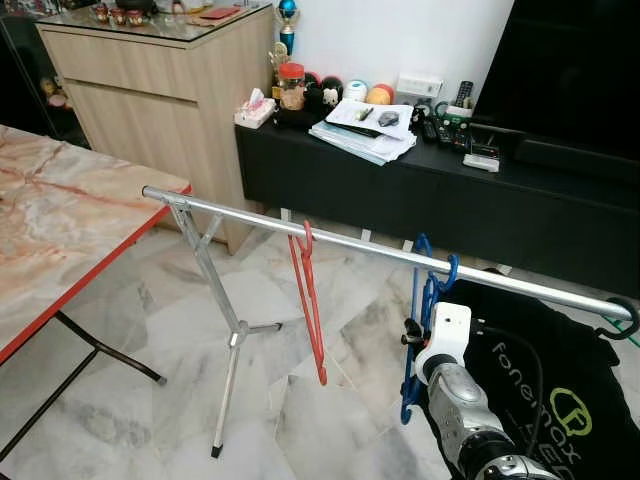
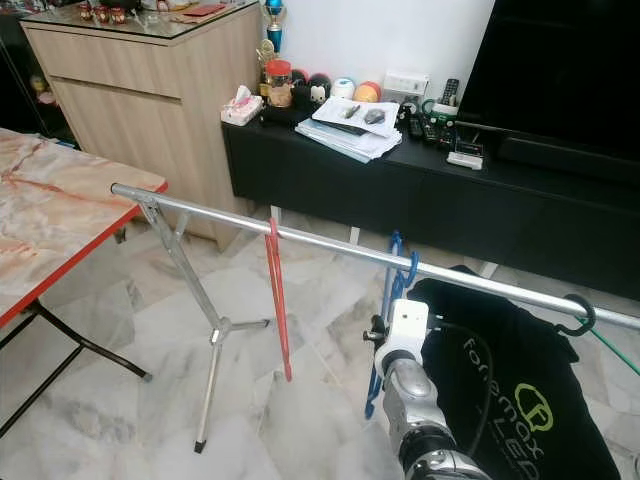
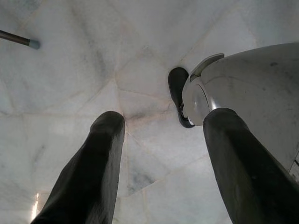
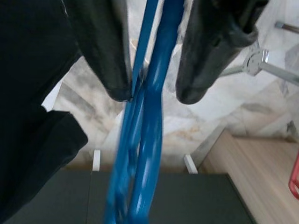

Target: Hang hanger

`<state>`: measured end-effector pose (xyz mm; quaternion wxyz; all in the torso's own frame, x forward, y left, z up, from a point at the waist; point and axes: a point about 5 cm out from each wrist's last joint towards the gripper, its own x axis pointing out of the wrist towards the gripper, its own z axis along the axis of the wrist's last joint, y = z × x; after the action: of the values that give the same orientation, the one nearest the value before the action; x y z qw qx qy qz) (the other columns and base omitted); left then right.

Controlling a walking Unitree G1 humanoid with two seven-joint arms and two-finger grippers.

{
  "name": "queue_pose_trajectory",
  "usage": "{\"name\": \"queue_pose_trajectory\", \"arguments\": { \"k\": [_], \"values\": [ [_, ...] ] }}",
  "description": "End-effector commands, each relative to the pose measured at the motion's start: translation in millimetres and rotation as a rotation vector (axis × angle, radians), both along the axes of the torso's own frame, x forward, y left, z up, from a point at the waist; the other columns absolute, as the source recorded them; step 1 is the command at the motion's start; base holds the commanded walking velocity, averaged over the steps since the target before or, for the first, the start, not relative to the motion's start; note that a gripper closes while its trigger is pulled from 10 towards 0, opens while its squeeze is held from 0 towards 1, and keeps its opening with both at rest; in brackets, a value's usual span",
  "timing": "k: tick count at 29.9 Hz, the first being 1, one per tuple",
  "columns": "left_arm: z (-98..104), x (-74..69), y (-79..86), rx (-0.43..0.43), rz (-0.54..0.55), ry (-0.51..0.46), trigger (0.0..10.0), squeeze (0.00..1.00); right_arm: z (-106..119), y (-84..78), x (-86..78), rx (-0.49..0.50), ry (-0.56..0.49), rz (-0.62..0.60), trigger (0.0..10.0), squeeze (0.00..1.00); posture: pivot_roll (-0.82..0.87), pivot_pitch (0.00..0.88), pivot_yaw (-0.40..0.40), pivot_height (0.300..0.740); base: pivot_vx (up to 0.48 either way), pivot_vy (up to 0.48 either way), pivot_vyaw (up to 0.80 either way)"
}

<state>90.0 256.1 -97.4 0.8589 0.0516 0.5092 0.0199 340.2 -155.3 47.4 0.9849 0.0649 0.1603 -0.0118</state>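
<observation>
Right claw (image 4: 152, 91) sits at the blue hanger (image 1: 420, 330), fingers (image 4: 110, 60) parted with the hanger between them, one finger touching it. Left claw (image 3: 159, 154) hangs open over the marble floor (image 3: 70, 70). Garment rail (image 1: 350, 243) carries a black garment (image 1: 555, 390), the blue hanger hooked over it, and a red hanger (image 1: 310, 300).

Home living room. White-grey marble tile floor (image 1: 300, 400). Long low black TV console (image 1: 430, 190) along far wall, large dark TV screen (image 1: 570, 70) above, remotes and stacked papers (image 1: 365, 130) on top. Light wood sideboard (image 1: 160, 100) far left. Marble-pattern folding table with red edge (image 1: 60, 230) near left. Silver metal clothes rail (image 1: 380, 250) across middle.
</observation>
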Motion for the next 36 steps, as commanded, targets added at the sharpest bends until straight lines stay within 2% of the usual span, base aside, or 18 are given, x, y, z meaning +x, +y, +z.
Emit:
{"name": "queue_pose_trajectory", "arguments": {
  "k": [1,11,16,23,31,36],
  "values": [
    [-2.2,-9.2,0.6,0.010,-0.017,0.037,10.0,0.00,-0.9,-1.8,-1.9,0.006,-0.014,-0.008,10.0,1.00,-0.04,0.051,-0.002,0.740,0.000,0.000,0.00],
    [-2.4,-9.3,0.1,0.008,-0.015,0.037,10.0,0.00,1.6,-5.3,-4.6,0.000,-0.087,-0.006,10.0,1.00,-0.04,0.053,-0.007,0.740,0.000,0.000,0.00],
    [-2.2,-9.0,0.2,0.007,-0.009,0.034,10.0,0.00,0.6,-3.5,-10.8,0.040,-0.152,-0.010,10.0,1.00,-0.04,0.065,-0.011,0.740,0.000,0.000,0.00],
    [-2.2,-9.0,0.4,0.009,-0.007,0.033,10.0,0.00,-2.8,-0.5,-17.9,0.035,-0.188,0.004,10.0,1.00,-0.04,0.072,-0.014,0.740,0.000,0.000,0.00],
    [-2.3,-9.2,-0.1,0.012,-0.012,0.033,10.0,0.00,1.7,-7.6,-33.9,0.056,-0.345,-0.089,10.0,1.00,-0.04,0.078,-0.022,0.740,0.000,0.000,0.00],
    [-2.4,-9.3,-0.2,0.014,-0.015,0.033,10.0,0.00,-1.8,-14.0,-44.8,0.032,-0.370,-0.149,10.0,1.00,-0.05,0.079,-0.026,0.740,0.000,0.000,0.00]
  ]
}}
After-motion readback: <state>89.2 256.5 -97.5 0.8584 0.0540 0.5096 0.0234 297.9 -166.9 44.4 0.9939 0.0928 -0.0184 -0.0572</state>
